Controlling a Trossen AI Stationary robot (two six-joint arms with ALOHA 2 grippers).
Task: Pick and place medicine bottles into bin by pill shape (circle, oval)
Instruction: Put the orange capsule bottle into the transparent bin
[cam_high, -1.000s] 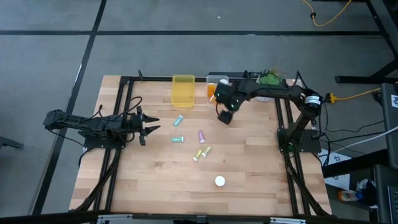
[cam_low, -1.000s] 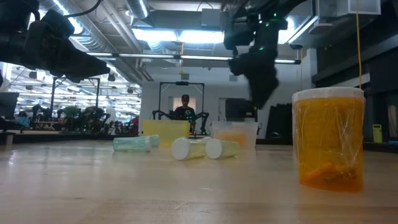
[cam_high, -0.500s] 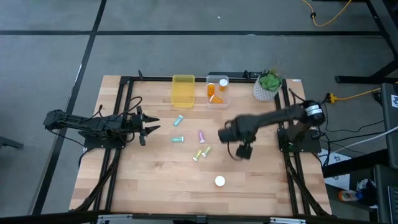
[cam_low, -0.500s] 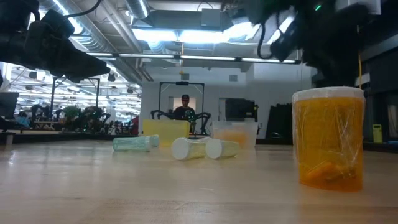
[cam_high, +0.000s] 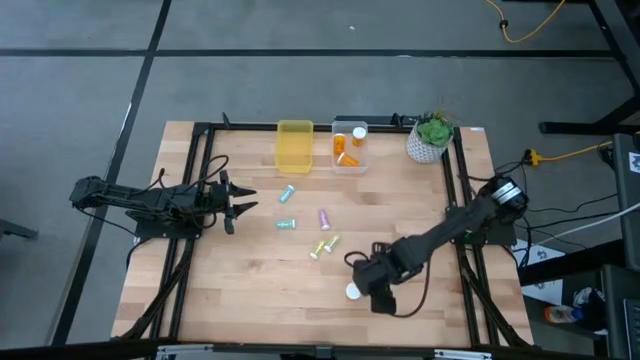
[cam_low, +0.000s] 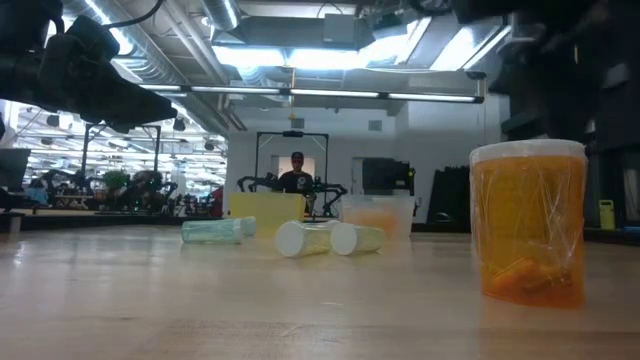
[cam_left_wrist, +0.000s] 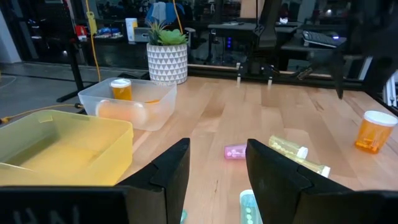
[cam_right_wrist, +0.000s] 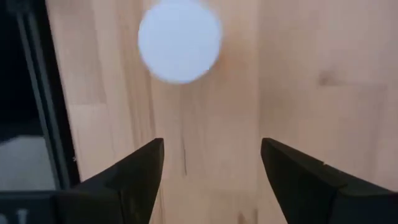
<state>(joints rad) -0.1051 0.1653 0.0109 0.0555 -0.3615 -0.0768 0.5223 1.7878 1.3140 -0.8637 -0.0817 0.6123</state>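
Note:
An orange bottle with a white cap (cam_high: 353, 291) stands upright near the table's near edge; it also shows in the low view (cam_low: 528, 225) and from above in the right wrist view (cam_right_wrist: 179, 40). My right gripper (cam_high: 379, 298) is open, points down and hovers just right of it, touching nothing (cam_right_wrist: 211, 180). Two teal bottles (cam_high: 287, 193) (cam_high: 287, 223), a purple one (cam_high: 324, 217) and two yellow-green ones (cam_high: 323, 246) lie on their sides mid-table. My left gripper (cam_high: 248, 201) waits open at the left, level, facing them (cam_left_wrist: 217, 180).
A yellow bin (cam_high: 294, 146) and a clear bin (cam_high: 349, 147) holding orange bottles stand at the far edge. A white-potted plant (cam_high: 432, 135) stands at the far right. Bare wood lies along the near left of the table. A person shows far behind the table (cam_low: 297, 172).
My right gripper has swung from the clear bin at the far edge across the table toward the near edge, ending beside the upright orange bottle. The bottles have stayed where they were.

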